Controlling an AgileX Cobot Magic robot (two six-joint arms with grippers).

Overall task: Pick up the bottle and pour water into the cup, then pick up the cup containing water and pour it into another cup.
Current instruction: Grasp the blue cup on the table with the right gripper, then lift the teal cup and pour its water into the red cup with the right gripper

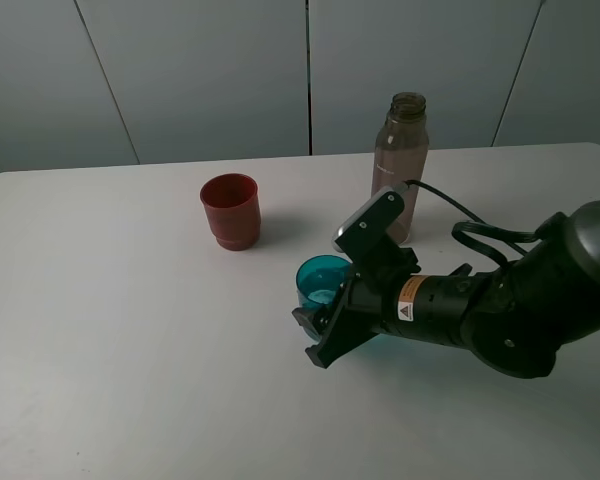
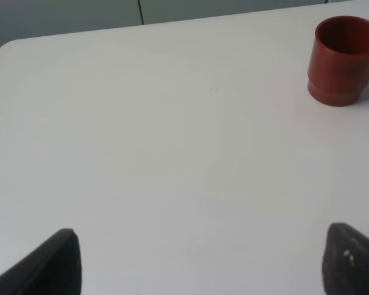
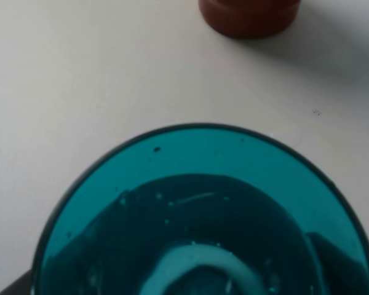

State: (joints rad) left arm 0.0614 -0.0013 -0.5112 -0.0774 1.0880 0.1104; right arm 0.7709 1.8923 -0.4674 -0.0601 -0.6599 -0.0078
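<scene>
The teal cup (image 1: 321, 281) stands near the table's middle, and my right gripper (image 1: 324, 312) is closed around it from the right. In the right wrist view the cup (image 3: 203, 184) fills the frame and has water in its bottom. The red cup (image 1: 230, 210) stands upright and empty, up and to the left of it; it also shows in the right wrist view (image 3: 249, 15) and the left wrist view (image 2: 344, 58). The grey-brown bottle (image 1: 399, 165) stands upright, capless, behind my right arm. My left gripper (image 2: 203, 264) is open and empty over bare table, out of the exterior view.
The white table (image 1: 110, 330) runs back to a grey panelled wall. My right arm's black cable (image 1: 460, 210) loops just in front of the bottle's middle. The table's far left corner (image 2: 3, 49) shows in the left wrist view.
</scene>
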